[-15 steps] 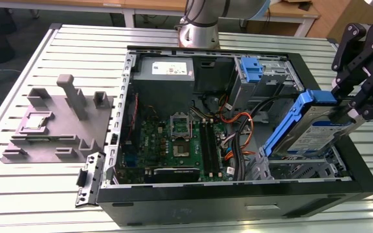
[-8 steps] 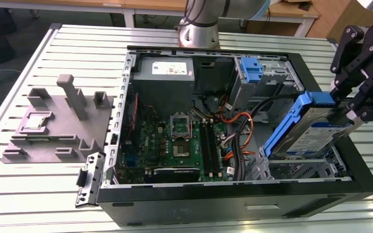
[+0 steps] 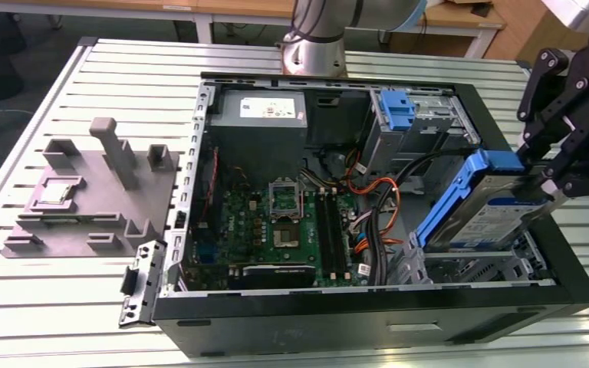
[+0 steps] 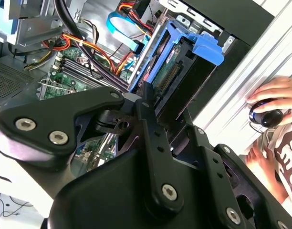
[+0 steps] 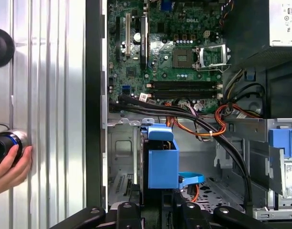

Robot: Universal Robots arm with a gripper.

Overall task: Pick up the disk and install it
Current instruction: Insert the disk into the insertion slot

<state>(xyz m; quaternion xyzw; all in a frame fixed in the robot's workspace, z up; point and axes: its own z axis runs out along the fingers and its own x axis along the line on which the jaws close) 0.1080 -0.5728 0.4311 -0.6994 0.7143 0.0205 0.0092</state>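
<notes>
Slatted metal table [image 3: 49, 307], open PC case [image 3: 376, 314] on it. Gripper [image 3: 540, 185] fingers are clamped on the disk [image 3: 484, 215] at its upper end. The disk runs straight out from the fingertips, long axis tilted steeply down into the case's drive-bay corner at the exterior view's right. Lower end inside the case, looks not yet seated.

- exterior view: high, looking down over the open black metal computer case [image 3: 376, 318];
- first wrist view: close, straight down inside;
- second wrist view: closer, oblique; all share the blue-railed silver disk [image 3: 494, 218].
</notes>
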